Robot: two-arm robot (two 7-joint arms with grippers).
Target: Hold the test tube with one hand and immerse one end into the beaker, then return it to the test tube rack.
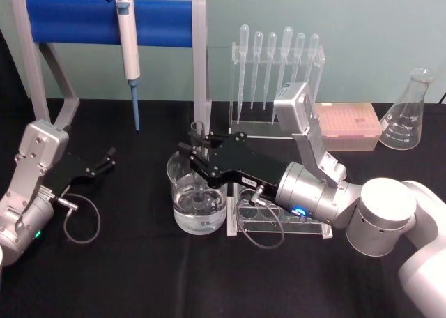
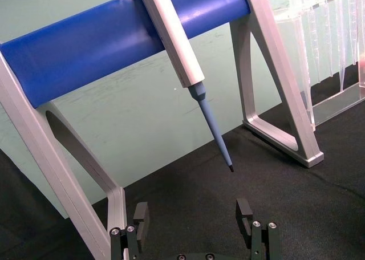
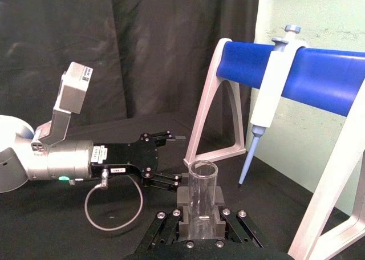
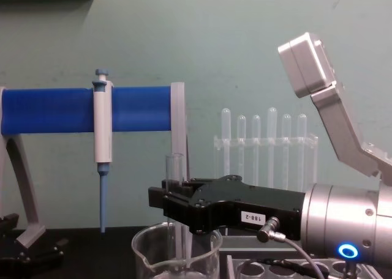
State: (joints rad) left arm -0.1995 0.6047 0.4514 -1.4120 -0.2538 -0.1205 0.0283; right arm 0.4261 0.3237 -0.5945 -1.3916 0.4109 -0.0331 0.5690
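Note:
My right gripper (image 1: 196, 153) is shut on the test tube (image 1: 198, 132), a clear glass tube held upright with its open rim on top. The tube's lower part (image 4: 180, 249) reaches down inside the beaker (image 1: 198, 205), a wide clear glass with a spout and water in the bottom. From the side, the black fingers (image 4: 160, 200) hold the tube (image 4: 174, 169) just above the beaker's rim (image 4: 144, 237). The right wrist view shows the tube (image 3: 202, 196) clamped between the two pads (image 3: 183, 196). My left gripper (image 1: 106, 158) rests open at the table's left, its fingers (image 2: 141, 216) wide apart.
A blue-barred stand (image 1: 104, 19) at the back left carries a blue-and-white pipette (image 1: 128, 50). A clear rack of plastic pipettes (image 1: 279, 60), a tip box (image 1: 348, 126) and a conical flask (image 1: 410, 112) line the back. A round-holed tube rack (image 1: 279, 224) lies under my right wrist.

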